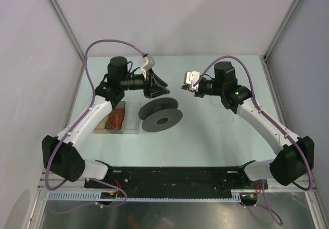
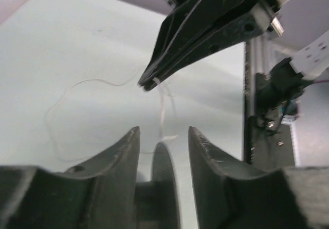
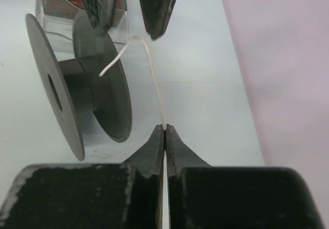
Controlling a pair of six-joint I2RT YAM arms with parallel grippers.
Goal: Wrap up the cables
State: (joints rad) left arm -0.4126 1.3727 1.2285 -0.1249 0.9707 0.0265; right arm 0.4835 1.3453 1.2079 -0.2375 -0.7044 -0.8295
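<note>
The cable point(image 3: 154, 85) is a thin white wire. My right gripper point(image 3: 164, 128) is shut on it, and its free end arcs up and curls down toward the black spool point(image 3: 77, 85). In the top view the spool point(image 1: 160, 115) lies on the table below and between both grippers. My left gripper point(image 2: 163, 131) is open and empty, with the spool's rim point(image 2: 164, 188) showing between its fingers. It faces my right gripper point(image 2: 148, 84) a short way off. The rest of the cable point(image 2: 67, 93) lies in loose loops on the table, faintly seen in the top view point(image 1: 224, 121).
A clear plastic box point(image 1: 119, 118) with red and orange wires sits left of the spool, under the left arm. Grey walls and metal frame posts point(image 1: 280, 31) close in the table at the back and sides.
</note>
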